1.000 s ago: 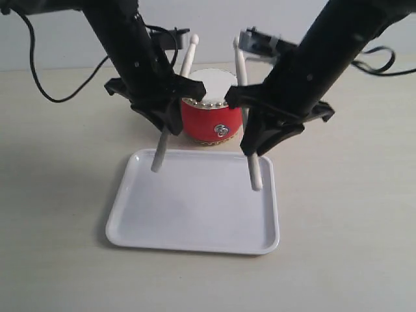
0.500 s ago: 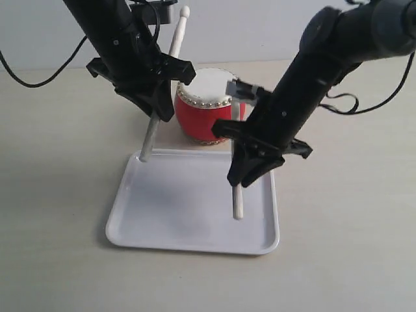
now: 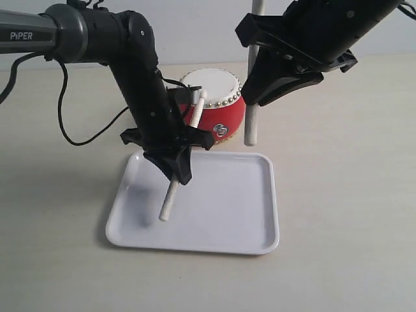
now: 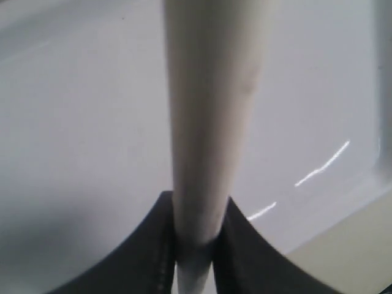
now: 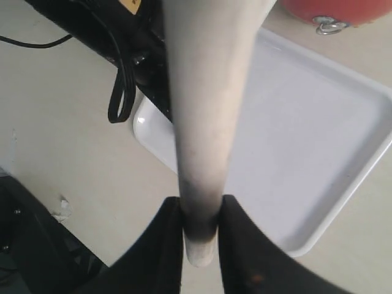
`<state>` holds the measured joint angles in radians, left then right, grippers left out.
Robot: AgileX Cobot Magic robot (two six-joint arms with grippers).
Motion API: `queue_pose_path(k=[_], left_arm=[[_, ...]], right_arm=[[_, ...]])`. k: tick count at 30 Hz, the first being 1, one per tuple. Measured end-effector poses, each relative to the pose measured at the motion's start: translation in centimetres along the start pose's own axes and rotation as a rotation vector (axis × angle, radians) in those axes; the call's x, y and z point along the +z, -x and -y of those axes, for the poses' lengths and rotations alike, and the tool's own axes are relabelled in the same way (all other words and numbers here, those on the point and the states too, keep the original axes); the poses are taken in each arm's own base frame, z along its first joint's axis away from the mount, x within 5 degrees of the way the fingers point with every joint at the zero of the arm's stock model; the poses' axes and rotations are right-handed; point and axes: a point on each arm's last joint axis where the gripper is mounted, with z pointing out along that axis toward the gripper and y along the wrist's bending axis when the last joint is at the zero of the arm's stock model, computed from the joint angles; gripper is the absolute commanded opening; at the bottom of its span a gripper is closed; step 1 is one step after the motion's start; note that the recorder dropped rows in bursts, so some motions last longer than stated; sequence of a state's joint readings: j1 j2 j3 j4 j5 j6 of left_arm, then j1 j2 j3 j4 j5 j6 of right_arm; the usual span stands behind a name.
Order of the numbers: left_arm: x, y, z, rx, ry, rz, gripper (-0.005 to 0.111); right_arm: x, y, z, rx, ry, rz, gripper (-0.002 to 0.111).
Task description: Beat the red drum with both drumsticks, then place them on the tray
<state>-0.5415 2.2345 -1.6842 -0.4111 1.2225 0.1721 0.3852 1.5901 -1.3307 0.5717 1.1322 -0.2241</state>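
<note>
Since the earlier exterior frames, the left gripper has come down low over the tray, and the right gripper has risen high above the table.

Exterior view: we find the left gripper clamped on the left drumstick at mid-shaft. The stick is tilted, with its lower end close above the tray floor (contact cannot be confirmed) and its tip near the drum skin. The right gripper is clamped on the right drumstick, which is almost upright. Its lower end hangs high in the air, nearer the camera than the drum.

Left wrist view: both jaws press the pale shaft, with white tray floor behind it.

Right wrist view: the jaws pinch the shaft in the same way. The tray lies below, and the drum is at the frame edge.

Handling: we judge the sticks to be light, stiff and smooth. A mid-shaft grip balances them, but they can pivot in a narrow pinch. Once released they may roll, and the raised rim should stop them.
</note>
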Motion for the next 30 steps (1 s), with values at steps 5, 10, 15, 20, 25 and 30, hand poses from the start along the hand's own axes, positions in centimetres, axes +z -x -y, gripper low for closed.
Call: queue_pose_path(k=[5,10,15,20,25,30], left_arm=[[-0.3,-0.1,0.0,0.005,0.011,0.006,0.000],[-3.7,-0.7,1.3,0.039,0.028,0.084,0.000],[-11.4,-4.3,3.5,0.114,0.124,0.256,0.000],[-13.8,-11.9,2.4,0.065,0.157,0.264,0.000],[-14.0,-19.3,1.5,0.008,0.166,0.291,0.000],[-14.8,-24.3,2.2,0.002,0.175,0.384,0.000]], right_arm=[[-0.2,-0.1,-0.1,0.005,-0.003,0.005,0.000],[-0.2,-0.1,-0.1,0.005,-0.003,0.005,0.000],[-0.2,-0.1,-0.1,-0.053,-0.003,-0.002,0.000],[0.4,-0.4,0.1,-0.180,0.011,-0.069,0.000],[4.5,-1.0,-0.3,-0.432,-0.061,-0.244,0.000],[7.9,-1.3,-0.6,-0.607,-0.163,-0.358,0.000]])
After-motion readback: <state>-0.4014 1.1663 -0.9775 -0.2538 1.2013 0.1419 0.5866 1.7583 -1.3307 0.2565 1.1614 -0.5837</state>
